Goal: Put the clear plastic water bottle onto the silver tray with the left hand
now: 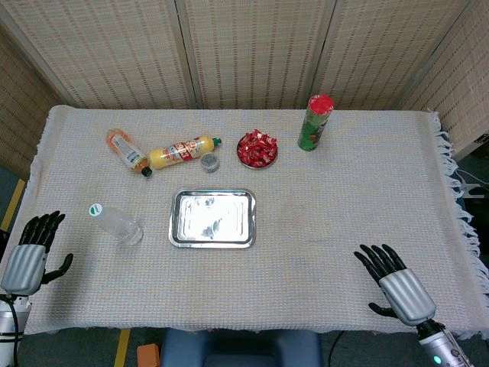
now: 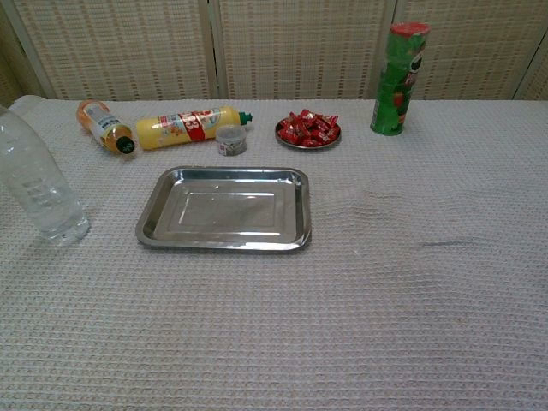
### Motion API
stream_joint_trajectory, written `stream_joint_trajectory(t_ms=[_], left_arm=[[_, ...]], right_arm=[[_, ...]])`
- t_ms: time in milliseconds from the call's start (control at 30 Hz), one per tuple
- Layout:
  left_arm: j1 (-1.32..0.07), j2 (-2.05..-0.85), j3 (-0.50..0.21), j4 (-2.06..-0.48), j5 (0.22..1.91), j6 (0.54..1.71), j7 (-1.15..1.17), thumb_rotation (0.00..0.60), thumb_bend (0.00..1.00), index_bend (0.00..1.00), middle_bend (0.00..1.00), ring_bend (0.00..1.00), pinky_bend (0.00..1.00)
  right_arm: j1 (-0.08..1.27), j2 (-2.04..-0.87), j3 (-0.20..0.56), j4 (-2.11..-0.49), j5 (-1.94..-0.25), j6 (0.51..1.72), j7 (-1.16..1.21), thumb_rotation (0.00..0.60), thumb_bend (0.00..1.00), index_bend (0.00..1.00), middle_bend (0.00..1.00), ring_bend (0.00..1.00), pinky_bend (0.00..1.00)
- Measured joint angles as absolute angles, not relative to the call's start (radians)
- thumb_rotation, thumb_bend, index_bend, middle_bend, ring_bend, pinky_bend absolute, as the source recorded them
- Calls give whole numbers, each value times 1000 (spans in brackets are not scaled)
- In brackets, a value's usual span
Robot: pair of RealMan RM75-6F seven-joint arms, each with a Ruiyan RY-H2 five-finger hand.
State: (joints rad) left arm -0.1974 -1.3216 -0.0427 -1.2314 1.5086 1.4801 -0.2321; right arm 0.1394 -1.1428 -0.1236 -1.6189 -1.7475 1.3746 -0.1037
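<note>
The clear plastic water bottle (image 1: 116, 222) (image 2: 36, 181) stands upright on the cloth, just left of the silver tray (image 1: 212, 219) (image 2: 224, 208), which holds nothing. My left hand (image 1: 32, 253) hovers at the table's near left corner, well left of and nearer than the bottle, fingers spread and holding nothing. At the near right corner my right hand (image 1: 396, 283) also has its fingers apart and holds nothing. Neither hand appears in the chest view.
Behind the tray lie an orange bottle (image 1: 127, 151), a yellow bottle (image 1: 182, 151) and a small grey jar (image 1: 210, 161). A dish of red sweets (image 1: 257, 149) and a green can with a red lid (image 1: 315, 122) stand further right.
</note>
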Motion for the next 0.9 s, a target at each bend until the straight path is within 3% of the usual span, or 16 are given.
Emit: stream_joint_trajectory(t_ms=[233, 433, 567, 900], left_arm=[[-201, -1318, -40, -1237, 1508, 1453, -336, 600, 370, 0, 0, 0, 0], [-223, -1343, -36, -1203, 1511, 1392, -650, 600, 365, 0, 0, 0, 0], [-255, -1425, -44, -1102, 1502, 1327, -823, 600, 364, 0, 0, 0, 0], [-311, -1558, -65, -992, 1491, 1266, -843, 600, 363, 0, 0, 0, 0]], right_arm=[[150, -1147, -121, -1616, -1751, 1363, -98, 600, 14, 0, 0, 0, 0], [161, -1153, -115, -1614, -1735, 1337, -102, 600, 14, 0, 0, 0, 0], [162, -1152, -116, -1616, -1735, 1337, -102, 600, 15, 0, 0, 0, 0], [156, -1149, -121, -1615, -1746, 1353, -99, 600, 14, 0, 0, 0, 0]])
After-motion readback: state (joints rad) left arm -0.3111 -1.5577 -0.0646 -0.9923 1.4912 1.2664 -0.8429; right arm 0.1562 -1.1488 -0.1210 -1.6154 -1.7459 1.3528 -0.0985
